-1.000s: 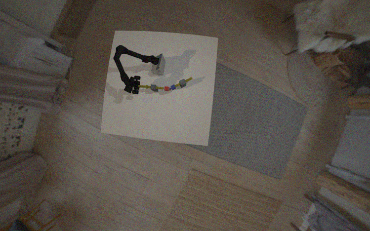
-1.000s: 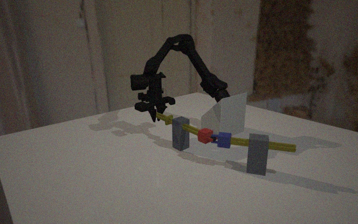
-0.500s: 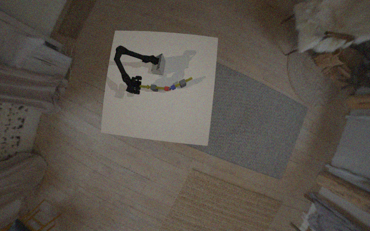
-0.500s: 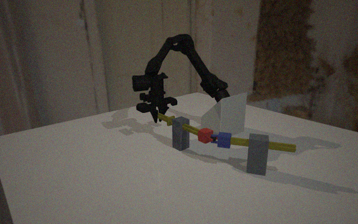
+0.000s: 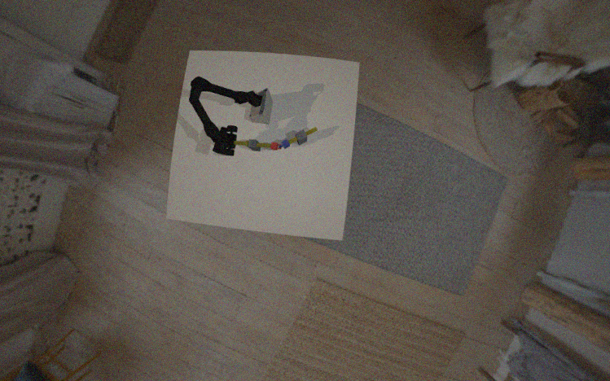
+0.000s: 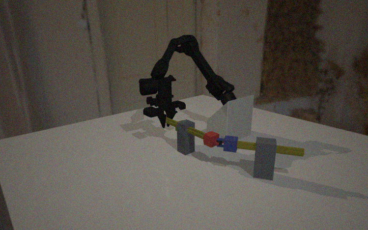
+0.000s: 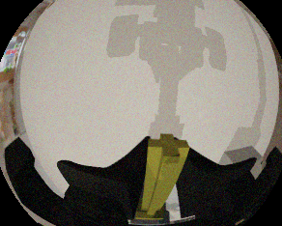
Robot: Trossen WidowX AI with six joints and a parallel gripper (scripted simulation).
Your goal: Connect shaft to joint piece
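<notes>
My gripper (image 5: 234, 142) (image 6: 165, 122) (image 7: 159, 141) is shut on the outer end of the second shaft, a yellow ribbed bar (image 5: 263, 145) (image 6: 196, 132) (image 7: 160, 181). This shaft passes through the left grey block (image 5: 252, 145) (image 6: 185, 140), and its cross-shaped collar is close against that block. Its inner end meets the red joint piece (image 5: 274, 146) (image 6: 211, 139); the opening is hidden, so the depth inside cannot be seen. The red piece is hinged to a blue piece (image 5: 285, 143) (image 6: 231, 143) on the first shaft (image 5: 313, 130) (image 6: 289, 150), held in the right grey block (image 5: 300, 137) (image 6: 264, 159).
A pale angled panel (image 5: 260, 113) (image 6: 239, 117) stands by the arm's base, behind the shafts. The white table top (image 5: 254, 194) (image 6: 107, 186) carries both blocks. The arm arches above the table from the base to the left shaft end.
</notes>
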